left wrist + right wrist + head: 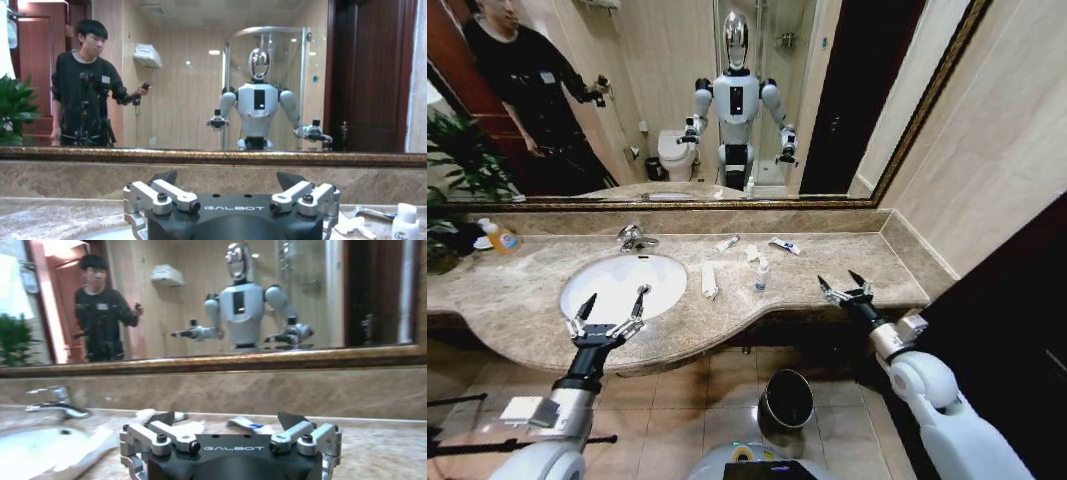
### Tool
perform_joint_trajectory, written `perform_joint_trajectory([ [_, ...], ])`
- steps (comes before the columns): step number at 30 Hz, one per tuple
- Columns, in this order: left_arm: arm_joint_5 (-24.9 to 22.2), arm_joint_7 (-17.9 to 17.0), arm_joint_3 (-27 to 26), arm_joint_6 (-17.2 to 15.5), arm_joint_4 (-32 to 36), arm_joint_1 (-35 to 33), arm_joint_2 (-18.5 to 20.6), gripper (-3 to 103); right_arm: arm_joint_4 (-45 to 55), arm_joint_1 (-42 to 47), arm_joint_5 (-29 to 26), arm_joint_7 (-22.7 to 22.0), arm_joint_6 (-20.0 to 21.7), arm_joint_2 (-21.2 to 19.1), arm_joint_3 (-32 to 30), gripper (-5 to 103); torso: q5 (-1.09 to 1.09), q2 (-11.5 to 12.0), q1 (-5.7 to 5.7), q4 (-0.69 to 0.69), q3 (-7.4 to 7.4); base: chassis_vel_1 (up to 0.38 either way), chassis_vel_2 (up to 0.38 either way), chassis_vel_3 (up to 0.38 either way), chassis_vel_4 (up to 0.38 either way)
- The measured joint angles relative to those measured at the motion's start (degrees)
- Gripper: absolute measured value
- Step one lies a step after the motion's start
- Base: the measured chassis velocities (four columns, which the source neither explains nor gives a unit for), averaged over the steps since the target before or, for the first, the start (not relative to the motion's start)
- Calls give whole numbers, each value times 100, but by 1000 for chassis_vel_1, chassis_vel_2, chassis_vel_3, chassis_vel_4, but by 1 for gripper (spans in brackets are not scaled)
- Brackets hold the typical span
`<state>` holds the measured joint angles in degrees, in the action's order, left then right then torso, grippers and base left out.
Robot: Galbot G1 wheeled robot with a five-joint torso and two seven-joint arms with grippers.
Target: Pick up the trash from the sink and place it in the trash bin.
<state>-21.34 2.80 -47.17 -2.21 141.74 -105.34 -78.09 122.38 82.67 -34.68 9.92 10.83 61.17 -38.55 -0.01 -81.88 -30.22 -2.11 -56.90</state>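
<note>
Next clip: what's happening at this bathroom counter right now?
The robot faces the sink with both arms raised and nothing held. Its left hand hangs open over the basin's front edge; its right hand is open above the counter's right end. The trash lies on the marble counter right of the basin, not in it: a flat long packet, a tiny bottle, a slim tube and a blue-marked wrapper. The black trash bin stands on the floor below. No item has been picked up yet.

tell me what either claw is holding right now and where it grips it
Nothing is held. The left claw hangs open over the oval white basin; the right claw is open above the marble counter.
</note>
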Motion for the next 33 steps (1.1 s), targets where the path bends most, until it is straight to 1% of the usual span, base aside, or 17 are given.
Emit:
perform_joint_trajectory([
  [6, 0, 0, 0, 0, 0, 0, 0, 100, -90, -24, 124, 42, -54, 62, 112, 100, 1, 0, 0, 0, 0, 0, 0, 0, 0],
  [14, 0, 0, 0, 0, 0, 0, 0, 100, -265, -185, 140, -69, -137, 26, 161, 100, 1, 0, 0, 0, 0, 0, 0, 0, 0],
  [16, 0, 0, 0, 0, 0, 0, 0, 100, -411, -246, 280, -81, -477, 37, 176, 100, 0, 0, 0, 0, 0, 0, 0, 0, 0],
  [17, 0, 0, 0, 0, 0, 0, 0, 100, -411, -246, 280, -81, -477, 37, 176, 100, 0, 0, 0, 0, 0, 0, 0, 0, 0],
  [21, 0, 0, 0, 0, 0, 0, 0, 100, -762, -341, 761, -31, -1430, 117, 133, 100, 1, 0, 0, 0, 0, 0, 0, 0, 0],
  [23, 0, 0, 0, 0, 0, 0, 0, 100, -793, -342, 832, -30, -1496, 113, 116, 100, 1, 0, 0, 0, 0, 0, 0, 0, 0],
  [25, 0, 0, 0, 0, 0, 0, 0, 100, -932, -360, 1224, -16, -1704, 80, 23, 100, 1, 0, 0, 0, 0, 0, 0, 0, 0],
  [30, 0, 0, 0, 0, 0, 0, 0, 100, -999, -405, 1418, -31, -1752, 17, 17, 100, 1, 0, 0, 0, 0, 0, 0, 0, 0],
  [32, 0, 0, 0, 0, 0, 0, 0, 100, -988, -412, 1354, -35, -1679, -24, 80, 100, 0, 0, 0, 0, 0, 0, 0, 0, 0],
  [33, 0, 0, 0, 0, 0, 0, 0, 100, -944, -411, 1311, -38, -1544, -44, 125, 100, 1, 0, 0, 0, -1, 0, 0, 0, 0],
])
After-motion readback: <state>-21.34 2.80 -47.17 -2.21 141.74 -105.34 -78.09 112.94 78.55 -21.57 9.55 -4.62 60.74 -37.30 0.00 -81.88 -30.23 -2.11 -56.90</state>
